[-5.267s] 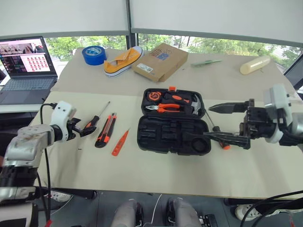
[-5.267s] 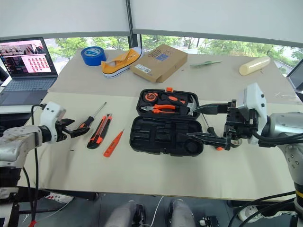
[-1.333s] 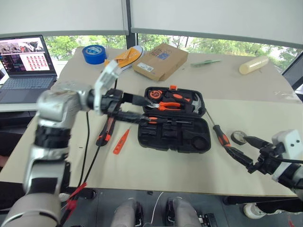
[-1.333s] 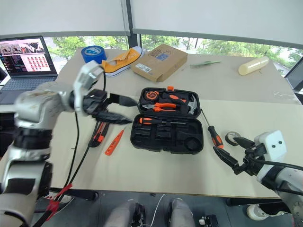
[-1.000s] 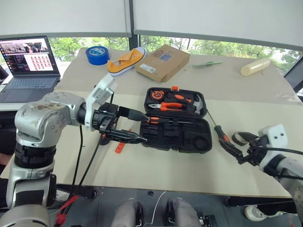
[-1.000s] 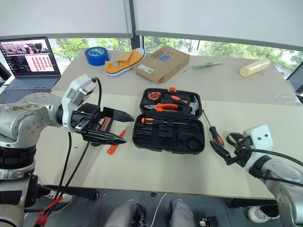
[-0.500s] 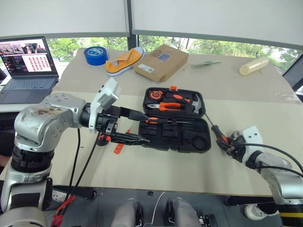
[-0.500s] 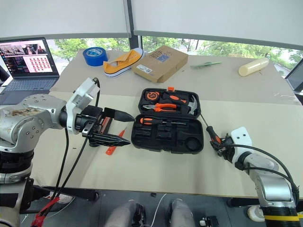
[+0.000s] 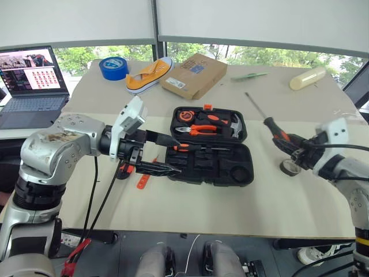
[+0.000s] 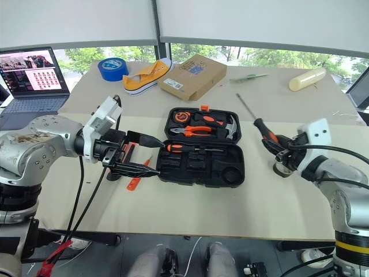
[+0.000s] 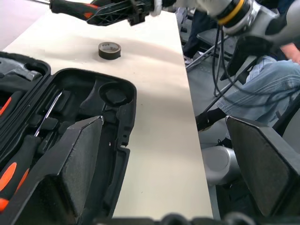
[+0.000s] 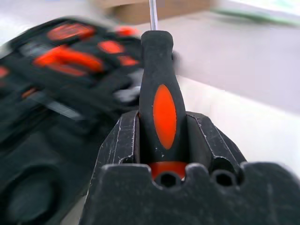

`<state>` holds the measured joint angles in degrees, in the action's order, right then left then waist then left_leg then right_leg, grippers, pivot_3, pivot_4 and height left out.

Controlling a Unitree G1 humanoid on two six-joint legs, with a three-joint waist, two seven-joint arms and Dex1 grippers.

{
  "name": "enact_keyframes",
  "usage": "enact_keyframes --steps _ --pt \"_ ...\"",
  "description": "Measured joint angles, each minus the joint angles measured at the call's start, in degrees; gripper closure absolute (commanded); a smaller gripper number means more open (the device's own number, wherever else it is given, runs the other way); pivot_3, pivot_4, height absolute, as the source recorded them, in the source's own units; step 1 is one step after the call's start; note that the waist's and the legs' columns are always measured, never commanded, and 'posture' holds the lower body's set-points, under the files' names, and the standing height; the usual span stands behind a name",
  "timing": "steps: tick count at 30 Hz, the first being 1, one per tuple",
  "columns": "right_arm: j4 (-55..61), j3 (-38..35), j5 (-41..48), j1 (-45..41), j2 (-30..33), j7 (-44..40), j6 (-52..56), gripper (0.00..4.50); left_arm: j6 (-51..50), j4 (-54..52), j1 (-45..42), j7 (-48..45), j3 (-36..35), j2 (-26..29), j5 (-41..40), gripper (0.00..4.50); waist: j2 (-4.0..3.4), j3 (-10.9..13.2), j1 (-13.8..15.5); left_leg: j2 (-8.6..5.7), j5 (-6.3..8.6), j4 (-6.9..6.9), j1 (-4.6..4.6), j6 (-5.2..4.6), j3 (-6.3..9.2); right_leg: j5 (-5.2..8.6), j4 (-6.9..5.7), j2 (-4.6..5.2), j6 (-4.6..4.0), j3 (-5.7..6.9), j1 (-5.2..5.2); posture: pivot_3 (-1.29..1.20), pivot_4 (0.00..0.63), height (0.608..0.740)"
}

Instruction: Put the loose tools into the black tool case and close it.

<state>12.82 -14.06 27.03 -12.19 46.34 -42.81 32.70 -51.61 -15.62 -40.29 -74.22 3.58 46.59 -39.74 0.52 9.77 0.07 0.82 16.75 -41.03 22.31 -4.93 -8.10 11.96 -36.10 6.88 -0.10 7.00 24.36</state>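
Currently the right gripper [image 10: 281, 151] is closed on the handle of a screwdriver [image 10: 262, 130], carried in the air to the right of the open tool case [image 10: 202, 148]. In the right wrist view the orange-and-black handle [image 12: 159, 101] sits squarely between the two fingers [image 12: 123, 136], with the metal shaft projecting past them toward the back of the table.

Procedure for this step: bring the screwdriver over the front half of the case, align the shaft with a free long slot, lower until the handle seats, then release. One screwdriver [image 9: 193, 148] already occupies the slot along the rear edge of that half. Avoid tilting the tool, since a shaft resting on the slot rim would probably keep the lid from shutting.

The left gripper [image 9: 164, 154] hangs wide open and empty, just beside the left edge of the case. The small tape roll [image 9: 289, 168] lies on the table below the right gripper. The utility knife [image 10: 120, 157] and the thin tester [image 9: 145, 176] lie on the table near the left gripper.
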Motion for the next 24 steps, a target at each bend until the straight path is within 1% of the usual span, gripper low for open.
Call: enact_keyframes --steps 3,4,7,9,12,16,21,24 --pt "-2.69 8.11 -4.01 -1.63 2.61 -10.22 -8.63 3.47 2.20 0.93 0.58 -0.97 0.53 1.29 1.54 0.00 0.00 0.01 -0.04 -0.01 0.00 0.03 -0.01 -0.01 -0.12 0.07 0.01 -0.01 0.12 0.04 0.04 0.00 0.150 0.731" --pt "-4.78 11.14 -6.19 -3.90 2.79 -13.04 -12.42 3.47 3.20 1.52 0.87 -1.20 0.85 1.58 2.20 0.00 0.00 0.01 -0.13 -0.02 0.00 0.03 -0.03 -0.01 -0.20 0.24 0.00 -0.02 0.41 0.07 0.06 0.00 0.150 0.731" --pt "-11.33 18.44 -12.72 -11.68 2.53 -18.71 -22.39 3.47 4.42 2.06 0.99 -1.14 1.78 1.44 3.22 0.00 0.02 0.03 -0.42 -0.01 -0.01 0.00 -0.04 -0.01 -0.25 0.25 -0.03 -0.01 0.43 0.06 0.09 0.00 0.150 0.731" --pt "-16.92 21.88 -16.60 -16.86 1.60 -21.11 -28.59 3.47 4.49 1.90 0.95 -0.85 1.90 1.14 3.21 0.00 0.02 0.03 -0.62 -0.01 -0.01 0.03 -0.04 -0.01 -0.23 0.25 -0.04 0.01 0.41 0.05 0.10 0.00 0.150 0.731" --pt "-23.43 24.64 -20.23 -20.85 0.16 -23.27 -35.24 3.47 4.59 1.74 1.00 -0.48 1.91 1.06 3.19 0.00 0.02 0.03 -0.34 -0.01 -0.01 0.02 0.02 0.00 -0.16 0.11 -0.04 0.06 0.11 0.06 0.09 0.00 0.150 0.731" --pt "-31.11 27.20 -24.15 -24.15 -1.12 -25.56 -42.07 3.47 5.07 1.61 1.04 0.36 1.91 0.98 3.26 0.00 0.02 0.03 -0.37 -0.03 -0.01 0.04 0.05 0.00 -0.17 0.11 0.00 0.07 0.09 0.10 0.10 0.00 0.150 0.731" --pt "-37.22 27.29 -26.45 -27.64 -1.71 -26.14 -47.03 3.47 5.11 1.61 1.04 1.12 1.91 0.77 3.30 0.00 0.01 0.03 -0.58 -0.02 -0.01 0.03 0.01 0.00 -0.17 0.12 -0.04 0.07 0.11 0.09 0.07 0.00 0.150 0.731" --pt "-39.27 27.28 -26.95 -28.05 -2.08 -26.14 -47.08 3.47 5.12 1.63 1.03 1.15 1.91 0.78 3.31 0.00 0.01 0.03 -0.60 -0.02 -0.01 0.04 0.01 0.00 -0.16 0.11 -0.03 0.08 0.09 0.09 0.07 0.00 0.150 0.731"
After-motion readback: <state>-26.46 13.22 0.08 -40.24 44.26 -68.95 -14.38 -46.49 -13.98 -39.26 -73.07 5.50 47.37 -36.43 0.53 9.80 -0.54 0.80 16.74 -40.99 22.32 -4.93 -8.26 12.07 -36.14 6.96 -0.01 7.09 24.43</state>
